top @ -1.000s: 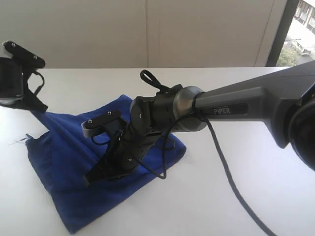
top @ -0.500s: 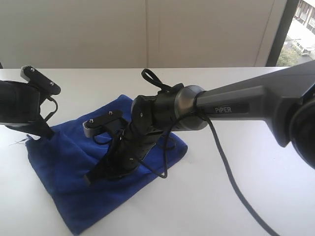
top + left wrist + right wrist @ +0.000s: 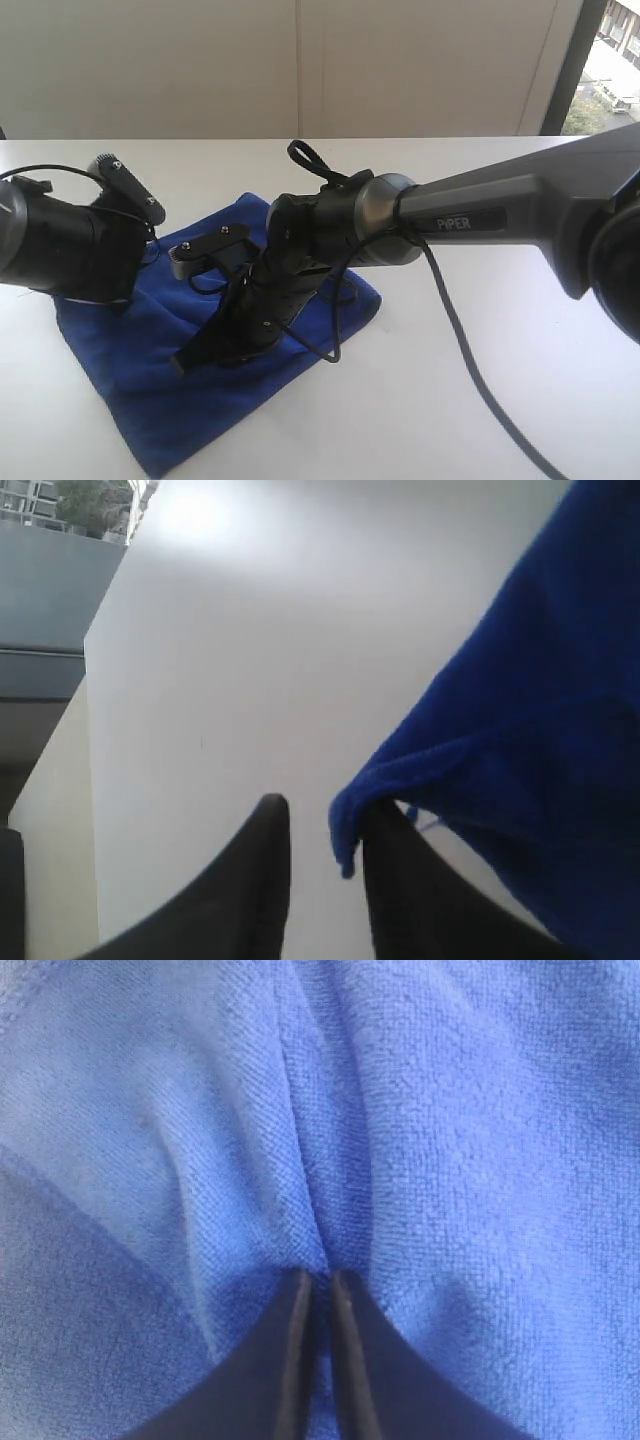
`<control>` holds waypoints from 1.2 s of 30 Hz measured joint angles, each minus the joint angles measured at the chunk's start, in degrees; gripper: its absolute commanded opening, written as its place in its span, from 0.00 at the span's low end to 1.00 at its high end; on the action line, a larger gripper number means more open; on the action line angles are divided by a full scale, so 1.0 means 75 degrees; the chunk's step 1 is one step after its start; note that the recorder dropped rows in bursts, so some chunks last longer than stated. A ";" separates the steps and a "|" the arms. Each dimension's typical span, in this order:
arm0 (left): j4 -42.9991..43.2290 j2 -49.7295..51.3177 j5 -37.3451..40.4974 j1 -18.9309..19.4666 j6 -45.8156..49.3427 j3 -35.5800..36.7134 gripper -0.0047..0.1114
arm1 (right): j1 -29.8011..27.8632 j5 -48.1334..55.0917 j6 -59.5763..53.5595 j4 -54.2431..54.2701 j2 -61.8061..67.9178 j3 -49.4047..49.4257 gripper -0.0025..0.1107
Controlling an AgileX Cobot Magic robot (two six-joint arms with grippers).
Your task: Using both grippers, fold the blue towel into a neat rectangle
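A blue towel (image 3: pixel 150 400) is laid, loosely doubled and rumpled, on a white table (image 3: pixel 470 360). The right gripper (image 3: pixel 186 362) is angled steeply down onto it, with its tips planted near the middle of the cloth. In the right wrist view its jaws are seen almost together, leaving only a slit. A thin pleat of terry appears to be nipped between the tips, and a crease runs away from them. The cloth is judged to be pinned there as an anchor — so that the layers cannot slide while the far side is worked.

The left gripper (image 3: pixel 322 818) is brought low over the towel's edge, on the side away from the right gripper's tips. Its jaws are parted, and bare table is seen through the gap. A hemmed corner (image 3: pixel 345 830) of the towel lies inside that gap, resting against the inner face of one finger but not clamped by both. Whether the corner is being set down or is about to be taken cannot be told. From that finger the rest of the cloth spreads away to one side.

The towel is not yet a neat rectangle: its outline is skewed, one point juts out beyond the right gripper's tips, and the layers are not squared. The fold is judged to be only partly made.
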 measured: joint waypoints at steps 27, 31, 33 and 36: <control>0.0000 -0.2718 -0.0400 -0.0707 -0.2827 0.2014 0.28 | -0.0239 0.0139 0.0218 -0.0971 -0.1034 0.0142 0.10; 0.0000 -0.2718 -0.0412 -0.0707 -0.3317 0.2223 0.28 | -0.0909 -0.0046 0.0457 -0.1360 -0.1492 0.0142 0.10; 0.0000 -0.2718 -0.0412 -0.0722 -0.3451 0.2275 0.28 | -0.1308 -0.0172 0.0532 -0.1413 -0.1494 0.0142 0.10; 0.0000 -0.2718 -0.0412 -0.0914 -0.3540 0.2294 0.28 | -0.1871 -0.0235 0.0600 -0.1444 -0.1305 0.0142 0.10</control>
